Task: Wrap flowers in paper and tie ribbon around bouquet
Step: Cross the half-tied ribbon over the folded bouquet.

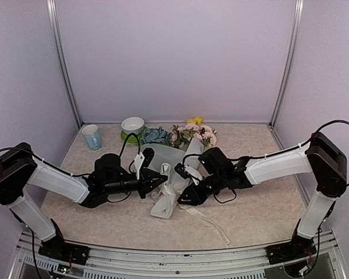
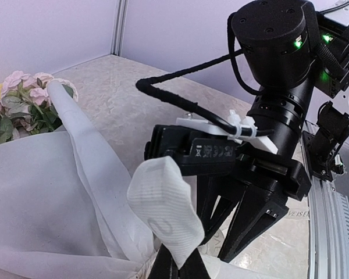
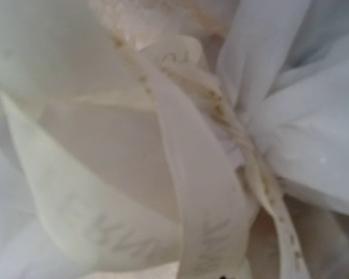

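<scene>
The bouquet lies on the table with its flowers (image 1: 189,133) (image 2: 23,104) toward the back. Its white paper (image 1: 166,200) (image 2: 46,192) narrows to a gathered stem end between the two arms. The cream ribbon (image 1: 212,224) is looped at that gathered end, and its loops (image 3: 203,192) fill the right wrist view; one tail trails toward the front. My left gripper (image 1: 161,180) (image 2: 180,264) is shut on a ribbon end (image 2: 163,203) that stands up from its tips. My right gripper (image 1: 183,197) (image 2: 214,247) sits right against the loops, jaws apart, with nothing seen between them.
A blue cup (image 1: 92,137) and a green-and-white bowl (image 1: 132,126) stand at the back left, close to the flowers. Pale walls with metal corner posts (image 1: 64,64) enclose the table. The rail of the arm bases (image 1: 163,261) runs along the front edge.
</scene>
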